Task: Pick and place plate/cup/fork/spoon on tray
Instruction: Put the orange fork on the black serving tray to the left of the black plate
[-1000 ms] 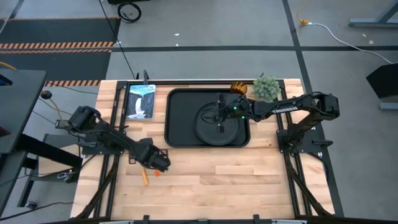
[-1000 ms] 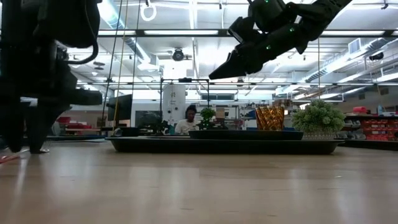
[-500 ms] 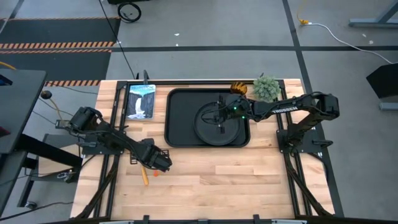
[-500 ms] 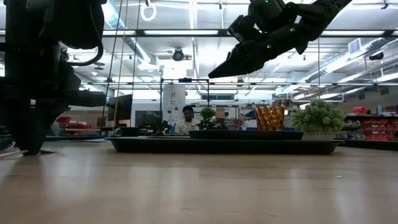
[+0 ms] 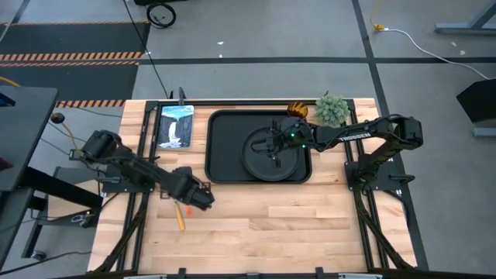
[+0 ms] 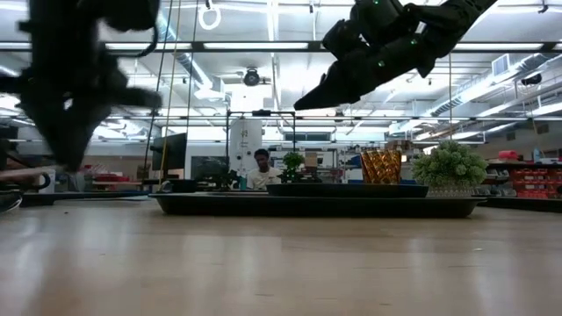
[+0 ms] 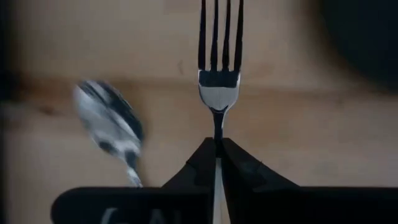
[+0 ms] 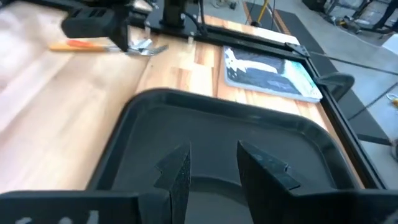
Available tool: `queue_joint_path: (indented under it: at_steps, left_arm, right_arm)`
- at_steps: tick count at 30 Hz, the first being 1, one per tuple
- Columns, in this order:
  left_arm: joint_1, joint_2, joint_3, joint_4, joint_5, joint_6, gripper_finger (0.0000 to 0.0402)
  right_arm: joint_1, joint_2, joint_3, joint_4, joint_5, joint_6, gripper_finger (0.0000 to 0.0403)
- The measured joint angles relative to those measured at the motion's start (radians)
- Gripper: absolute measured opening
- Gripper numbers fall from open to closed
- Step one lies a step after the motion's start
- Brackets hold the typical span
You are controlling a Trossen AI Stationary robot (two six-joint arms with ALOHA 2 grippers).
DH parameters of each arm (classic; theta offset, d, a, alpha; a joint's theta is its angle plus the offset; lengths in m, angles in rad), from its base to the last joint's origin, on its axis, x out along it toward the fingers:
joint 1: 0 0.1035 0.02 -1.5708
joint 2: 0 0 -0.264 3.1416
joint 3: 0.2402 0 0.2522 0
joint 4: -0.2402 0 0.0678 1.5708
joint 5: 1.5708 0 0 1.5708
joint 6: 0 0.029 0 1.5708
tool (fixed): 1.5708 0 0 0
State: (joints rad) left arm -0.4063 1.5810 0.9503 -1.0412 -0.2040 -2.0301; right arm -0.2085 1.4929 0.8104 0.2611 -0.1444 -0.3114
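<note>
My left gripper is shut on the fork near the table's left front, its fingertips raised off the table in the low view. The spoon lies on the wood beside the fork, its orange handle toward the near edge. The round black plate lies flat in the black tray. My right gripper hangs open above the plate, touching nothing. The amber cup stands in the tray's far right corner. My left gripper pinches the fork's thin neck, just behind the tined head, between its two fingertips. The fingers slant down from above and meet the fork nearly square on. The tines stick out past the fingertips; the handle is mostly hidden under the gripper.
A green potted plant stands at the far right next to the cup. A flat picture panel lies left of the tray. Bare wood stretches across the near half of the table. A person sits in the room beyond.
My left gripper has shut on the fork's neck and then risen off the table, shifting a little toward the far edge. The spoon stays on the wood.
</note>
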Motion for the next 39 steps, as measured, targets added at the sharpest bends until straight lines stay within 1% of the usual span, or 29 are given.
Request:
queue_joint_path:
  at_steps: [4, 6, 8, 11, 14, 19, 24, 31, 35, 39]
  left_arm:
    - [0.073, -0.003, 0.124, -0.147, -0.093, 0.086, 0.0017]
    - [0.124, -0.003, 0.174, -0.188, -0.144, 0.148, 0.0019]
    - [0.178, -0.003, 0.205, -0.176, -0.206, 0.218, 0.002]
    - [0.265, 0.001, 0.231, -0.133, -0.265, 0.339, 0.0021]
    - [0.349, 0.009, 0.223, -0.002, -0.3, 0.471, 0.0021]
    - [0.461, 0.079, 0.22, 0.224, -0.296, 0.691, 0.0022]
    - [0.53, 0.177, 0.223, 0.412, -0.243, 0.809, 0.002]
    - [0.579, 0.296, 0.222, 0.515, -0.144, 0.833, 0.002]
    - [0.585, 0.33, 0.223, 0.573, -0.114, 0.838, 0.002]
    - [0.585, 0.343, 0.223, 0.563, -0.103, 0.817, 0.002]
  right_arm:
    - [0.005, 0.0, 0.0, 0.037, -0.027, 0.021, 0.0137]
    - [0.014, 0.0, 0.0, 0.052, -0.034, 0.025, 0.0137]
    - [0.026, 0.0, 0.0, 0.057, -0.034, 0.024, 0.0137]
    - [0.043, 0.0, 0.0, 0.056, -0.034, 0.024, 0.0137]
    - [0.06, 0.0, 0.0, 0.042, -0.034, 0.024, 0.0137]
    - [0.077, 0.0, 0.0, 0.015, -0.033, 0.023, 0.0137]
    - [0.08, 0.0, 0.0, 0.006, -0.033, 0.024, 0.0137]
    - [0.08, 0.0, 0.0, 0.0, -0.033, 0.024, 0.0137]
    - [0.08, 0.0, 0.0, -0.001, -0.033, 0.023, 0.0137]
    - [0.08, 0.0, 0.0, -0.006, -0.033, 0.023, 0.0137]
